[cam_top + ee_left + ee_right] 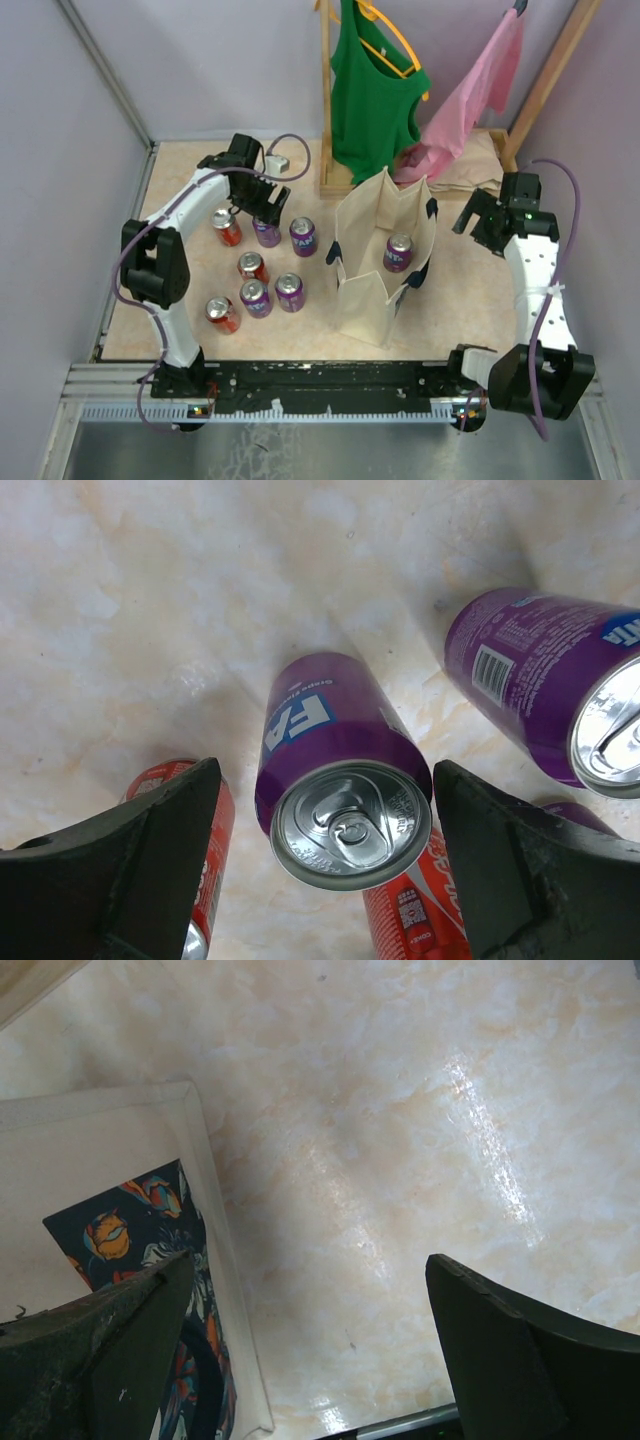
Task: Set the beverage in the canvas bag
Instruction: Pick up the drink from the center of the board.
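The cream canvas bag [372, 285] stands open mid-table with one purple can [398, 252] inside. Several purple and red cans stand to its left. My left gripper [262, 207] is open above a purple can [266, 233]. In the left wrist view that can [345, 780] sits upright between my fingers [150, 865], with a gap on the left side only; the left gripper [325, 770] is nearly centred over its top. My right gripper [476, 216] is open and empty just right of the bag. In the right wrist view the right gripper [310, 1260] hangs over bare table with the bag's edge [110, 1140] at the left.
Another purple can [302, 237] and a red can [227, 227] flank the one under my left gripper. A green tank top [375, 95] and a pink garment [472, 95] hang on a wooden rack behind the bag. A small white object [277, 162] is mounted on my left gripper's wrist.
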`<state>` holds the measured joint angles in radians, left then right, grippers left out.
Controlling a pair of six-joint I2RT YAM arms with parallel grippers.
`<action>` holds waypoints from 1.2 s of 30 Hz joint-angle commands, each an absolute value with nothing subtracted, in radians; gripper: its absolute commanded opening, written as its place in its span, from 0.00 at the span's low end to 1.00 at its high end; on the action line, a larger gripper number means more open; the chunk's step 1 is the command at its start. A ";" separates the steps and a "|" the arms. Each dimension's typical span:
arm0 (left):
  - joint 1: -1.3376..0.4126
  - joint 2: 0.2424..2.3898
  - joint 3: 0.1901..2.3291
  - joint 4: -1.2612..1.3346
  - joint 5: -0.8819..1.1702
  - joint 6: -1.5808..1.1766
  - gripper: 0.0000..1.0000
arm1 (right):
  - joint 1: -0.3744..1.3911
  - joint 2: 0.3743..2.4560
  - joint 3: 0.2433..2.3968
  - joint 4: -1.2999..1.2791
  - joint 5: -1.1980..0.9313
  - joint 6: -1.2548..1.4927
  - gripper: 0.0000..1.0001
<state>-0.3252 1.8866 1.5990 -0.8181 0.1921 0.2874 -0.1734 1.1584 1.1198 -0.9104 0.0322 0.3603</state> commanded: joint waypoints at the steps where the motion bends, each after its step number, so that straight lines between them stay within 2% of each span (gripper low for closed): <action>1: -0.342 1.892 1.577 -0.848 0.146 0.317 0.92 | -0.179 1.118 1.114 -0.896 0.038 0.351 0.99; 5: -0.348 1.897 1.577 -0.848 0.144 0.317 0.85 | -0.179 1.117 1.105 -0.891 0.032 0.355 0.99; 9: -0.351 1.906 1.589 -0.858 0.143 0.322 0.62 | -0.179 1.119 1.103 -0.886 0.029 0.357 0.99; 11: -0.351 1.907 1.587 -0.865 0.147 0.324 0.45 | -0.179 1.122 1.104 -0.885 0.029 0.356 0.99; 14: -0.351 1.903 1.583 -0.868 0.153 0.321 0.09 | -0.180 1.122 1.099 -0.884 0.028 0.356 0.99; 15: -0.351 1.900 1.586 -0.868 0.152 0.319 0.01 | -0.179 1.123 1.098 -0.883 0.027 0.356 0.99; 22: -0.351 1.884 1.708 -0.867 0.175 0.304 0.00 | -0.180 1.129 1.097 -0.878 0.020 0.356 0.99; 29: -0.351 1.905 2.014 -0.859 0.222 0.326 0.00 | -0.179 1.134 1.100 -0.876 0.017 0.351 0.99; 36: -0.409 1.890 2.256 -0.720 0.346 0.335 0.00 | -0.179 1.128 1.086 -0.873 0.014 0.353 0.99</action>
<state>-0.3561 1.9320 2.1464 -0.8566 0.2306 0.3138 -0.1734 1.1461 1.0920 -0.9039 0.0231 0.3599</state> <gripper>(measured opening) 0.706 0.991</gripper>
